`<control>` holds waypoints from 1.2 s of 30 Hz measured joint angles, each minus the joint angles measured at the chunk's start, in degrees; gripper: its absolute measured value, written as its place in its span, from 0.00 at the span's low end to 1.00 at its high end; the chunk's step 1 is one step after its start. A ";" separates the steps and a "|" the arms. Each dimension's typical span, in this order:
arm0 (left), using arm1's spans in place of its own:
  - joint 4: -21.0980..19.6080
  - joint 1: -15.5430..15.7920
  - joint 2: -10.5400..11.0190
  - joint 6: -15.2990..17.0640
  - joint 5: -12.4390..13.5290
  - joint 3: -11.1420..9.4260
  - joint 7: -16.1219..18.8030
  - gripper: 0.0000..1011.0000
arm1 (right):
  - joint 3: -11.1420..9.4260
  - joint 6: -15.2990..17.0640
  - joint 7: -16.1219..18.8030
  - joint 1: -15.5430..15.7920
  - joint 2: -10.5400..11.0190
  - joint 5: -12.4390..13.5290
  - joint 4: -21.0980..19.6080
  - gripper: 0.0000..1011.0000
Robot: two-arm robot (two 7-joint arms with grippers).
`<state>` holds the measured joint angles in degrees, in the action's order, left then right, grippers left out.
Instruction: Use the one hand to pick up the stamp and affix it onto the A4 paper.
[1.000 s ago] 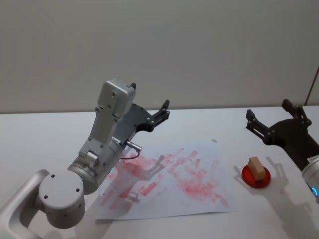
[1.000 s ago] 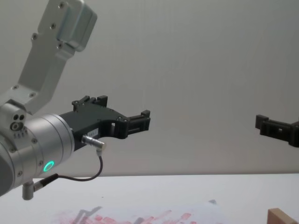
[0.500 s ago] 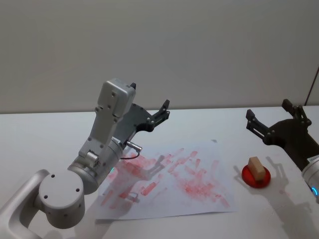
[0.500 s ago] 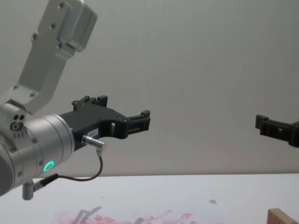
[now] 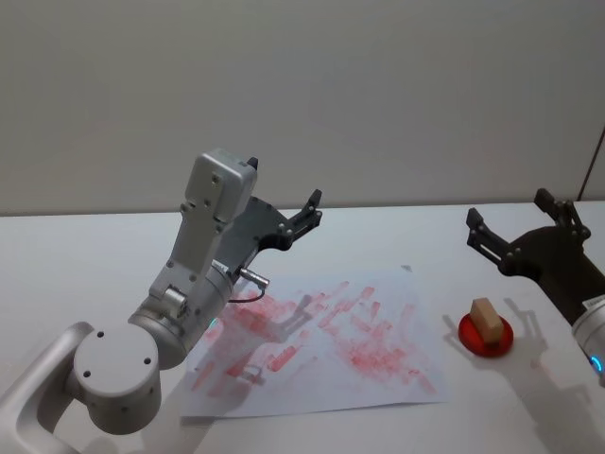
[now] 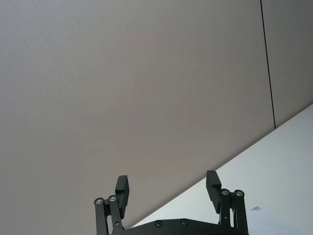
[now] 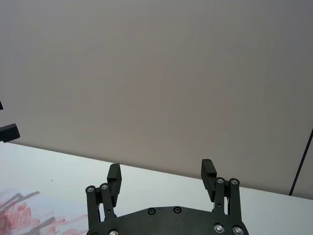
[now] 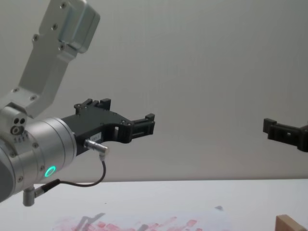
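Fingers (image 5: 484,240) of right gripper (image 5: 508,210) spread wide, empty, raised just beyond stamp (image 5: 486,319), which stands on red ink pad (image 5: 468,333) on table (image 5: 95,246), right of A4 paper (image 5: 312,392). Likely step: approach. Lower straight, centre block between fingers, close squarely, lift without tilting. Left gripper (image 5: 310,210) fingers wide too, idle, raised over paper's far left side.

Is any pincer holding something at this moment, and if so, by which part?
Nothing is held. The left pincer and the right pincer are both open and empty; the stamp stands untouched on the red pad.
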<state>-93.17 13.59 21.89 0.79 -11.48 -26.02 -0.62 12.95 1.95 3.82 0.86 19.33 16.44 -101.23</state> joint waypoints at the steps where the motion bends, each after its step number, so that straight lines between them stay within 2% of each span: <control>1: 0.00 0.00 0.00 0.00 0.00 0.00 0.00 0.99 | 0.03 0.11 -0.03 0.10 0.00 -0.02 -0.09 0.99; 7: 0.00 0.00 0.00 0.00 0.00 0.00 0.00 0.99 | 0.23 1.32 -0.64 1.42 0.26 0.07 -1.51 0.99; 14: 0.00 0.00 0.00 0.00 0.00 0.00 0.00 0.99 | 0.31 3.78 -2.61 5.13 1.67 1.01 -4.97 0.99; 18: 0.00 0.00 0.00 0.00 0.00 0.00 0.00 0.99 | 0.23 5.53 -4.44 7.12 2.48 1.26 -6.81 0.99; 24: 0.00 0.00 0.00 0.00 0.00 0.00 0.00 0.99 | -0.18 9.89 -7.69 9.86 3.73 1.07 -9.48 0.99; 31: 0.00 0.00 0.00 0.00 0.00 0.00 0.00 0.99 | -0.49 14.20 -8.92 10.35 4.03 0.47 -10.20 0.99; 36: 0.00 0.00 0.00 0.00 0.00 0.00 0.00 0.99 | -0.58 16.39 -8.35 9.49 3.76 0.11 -9.29 0.99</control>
<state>-93.18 13.59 21.89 0.79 -11.48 -26.02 -0.62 12.37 18.35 -4.53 10.34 23.09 16.56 -110.52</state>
